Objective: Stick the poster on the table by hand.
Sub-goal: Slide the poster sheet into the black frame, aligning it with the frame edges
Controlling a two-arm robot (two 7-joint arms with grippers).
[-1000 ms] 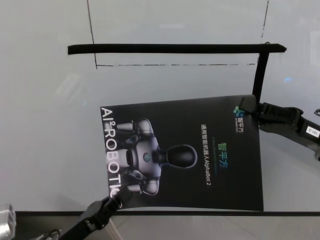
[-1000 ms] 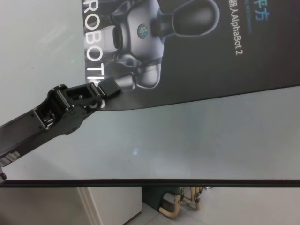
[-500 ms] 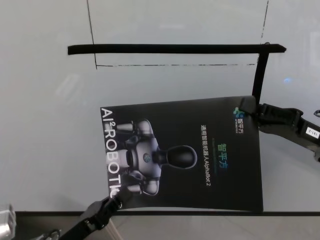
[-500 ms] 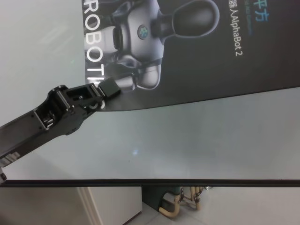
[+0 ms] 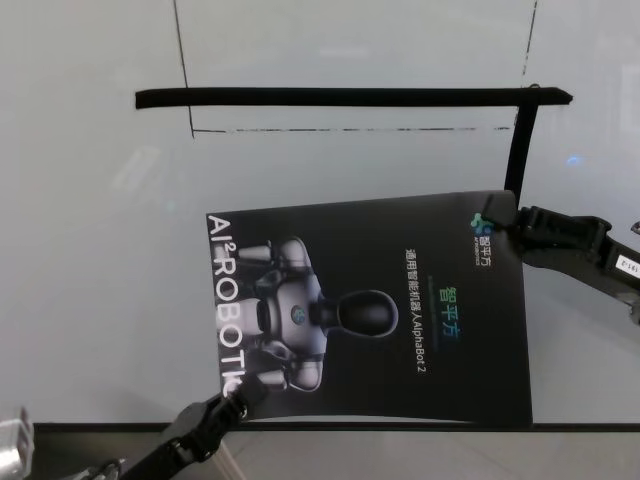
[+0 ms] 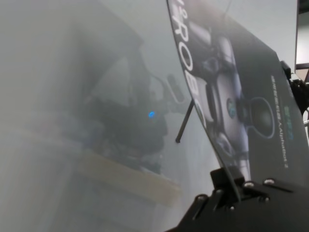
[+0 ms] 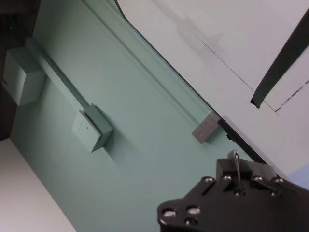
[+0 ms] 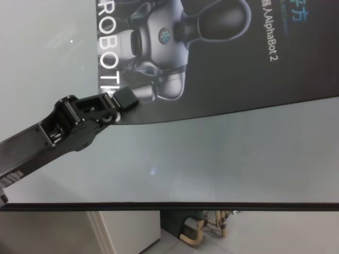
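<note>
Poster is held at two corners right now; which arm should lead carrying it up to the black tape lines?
Probably the right. The right gripper pinches the poster at its far corner, close to the vertical tape strip. The left gripper clamps the near corner, by the table front edge, and could follow.

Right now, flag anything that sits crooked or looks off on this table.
The poster sits askew: its edges run at a slant to the black tape lines on the table. The left gripper pinches its near-left corner, the right gripper its far-right corner. No tear or spill shows.
</note>
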